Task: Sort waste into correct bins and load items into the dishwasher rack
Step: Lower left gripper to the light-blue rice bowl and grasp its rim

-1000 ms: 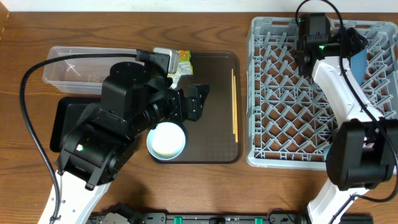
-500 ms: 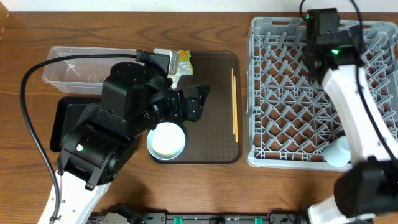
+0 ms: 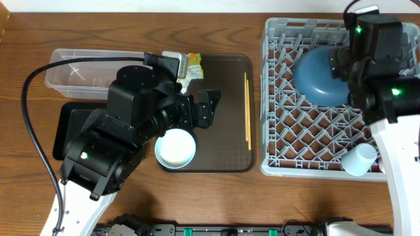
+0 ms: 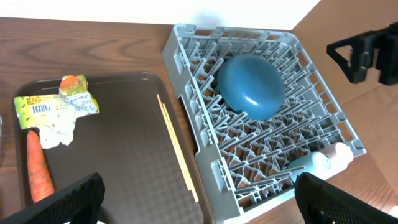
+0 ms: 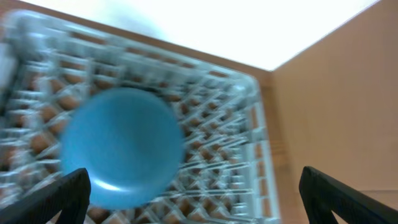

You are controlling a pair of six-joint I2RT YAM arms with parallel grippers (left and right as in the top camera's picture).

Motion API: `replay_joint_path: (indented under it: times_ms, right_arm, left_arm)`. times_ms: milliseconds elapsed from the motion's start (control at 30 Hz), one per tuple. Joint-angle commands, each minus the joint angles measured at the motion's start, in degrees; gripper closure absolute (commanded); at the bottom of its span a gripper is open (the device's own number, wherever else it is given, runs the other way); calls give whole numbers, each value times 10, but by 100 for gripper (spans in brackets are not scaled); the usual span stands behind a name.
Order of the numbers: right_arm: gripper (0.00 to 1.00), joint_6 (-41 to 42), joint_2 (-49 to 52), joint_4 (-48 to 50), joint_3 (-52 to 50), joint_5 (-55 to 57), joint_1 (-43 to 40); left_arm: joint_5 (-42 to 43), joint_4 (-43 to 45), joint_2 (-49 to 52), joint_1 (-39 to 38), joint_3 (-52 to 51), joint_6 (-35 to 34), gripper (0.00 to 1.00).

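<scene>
Now the right claw [image 5: 194, 177] has its two fingers as wide apart as they go, and it holds nothing. It hangs over the big dark blue bowl [image 5: 121, 149] and does not touch it. The picture from this wrist is blurry, so small things are hard to make out there.

The left claw [image 4: 199, 186] is wide apart too, with nothing between its fingers. It hangs over the dark brown serving tray [image 4: 124, 149] and touches nothing.

Both arms work at a brown wooden table [image 3: 131, 26] with dark lines in the wood.

On the right side of the table stands the big square grey plastic rack [image 3: 289, 131] with a criss-cross floor and little pegs. The blue bowl lies upside down inside it, toward the far side, with its round bottom facing up. It looks smooth and shiny. A pale blue cup [image 3: 359, 159] sits in the near right corner of the rack.

A small white bowl [image 3: 175, 147] rests on the near left part of the brown tray. Thin wooden chopsticks [image 3: 247, 108] lie side by side along the tray's right edge, just beside the rack. A crumpled yellow-green wrapper with white paper [image 4: 56, 109] lies in the far left corner of the tray, and a small orange carrot [image 4: 37, 168] lies just beside it.

A clear plastic tub [image 3: 65, 65] and a flat black tray [image 3: 65, 131] sit to the left, partly under the left arm.
</scene>
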Motion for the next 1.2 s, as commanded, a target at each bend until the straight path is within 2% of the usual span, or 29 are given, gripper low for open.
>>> replay_joint_path:
  times_ms: [0, 133, 267, 367, 433, 600, 733, 833, 933, 1133, 1167]
  right_arm:
    - [1, 82, -28, -23, -1, -115, -2]
    - [1, 120, -57, -56, -1, -229, -4]
    - [1, 120, -70, -87, -1, -342, -4]
    - [1, 131, -71, -124, -1, -354, -4]
    - [1, 153, -70, -144, -1, -354, -4]
    - [1, 189, -68, -163, -1, -354, -4]
    - [1, 219, -68, -158, -1, -354, -4]
    - [1, 241, -68, -155, -1, -353, -10]
    - [1, 250, -68, -156, -1, -353, -23]
    - [1, 251, -68, -159, -1, -354, -35]
    - [1, 251, -68, -158, -1, -354, -35]
  left_arm:
    - [3, -7, -6, 3, 4, 8, 2]
    - [-6, -22, -4, 3, 4, 8, 2]
    - [-127, -77, -2, 3, 4, 5, 2]
    - [-244, -147, 1, 3, 4, -44, 2]
    - [-286, -202, 7, 3, 4, -87, 2]
    - [-290, -257, 31, 3, -28, -115, 2]
    - [-288, -251, 64, 3, -86, -116, 2]
    - [-229, -219, 90, 3, -119, -108, 1]
    - [-126, -169, 115, -3, -144, -56, 18]
    - [-127, -119, 178, -30, -190, -48, 55]
    - [-126, -115, 191, -36, -194, -48, 58]
